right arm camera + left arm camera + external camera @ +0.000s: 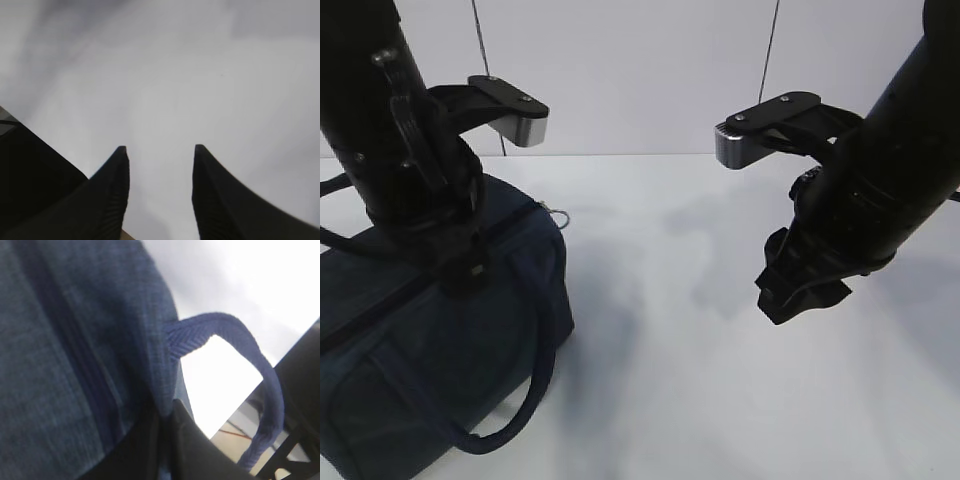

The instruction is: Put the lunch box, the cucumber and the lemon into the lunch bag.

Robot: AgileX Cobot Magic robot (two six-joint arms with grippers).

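Note:
The dark navy lunch bag [440,370] stands at the left, its top zipper line dark and its silver ring pull [558,213] at the far end. My left gripper [460,272] sits on the bag's top. In the left wrist view it [165,412] is shut, pinching a fold of the bag's fabric [75,340] beside the zipper. A strap handle [225,327] loops off to the right. My right gripper [802,298] hangs open and empty above the white table; its fingers [115,185] show only bare table between them. The lunch box, cucumber and lemon are out of view.
The bag's near strap handle [510,420] droops onto the white table [720,390] at the front. A white wall stands behind the table. Both wrist cameras jut out above the grippers.

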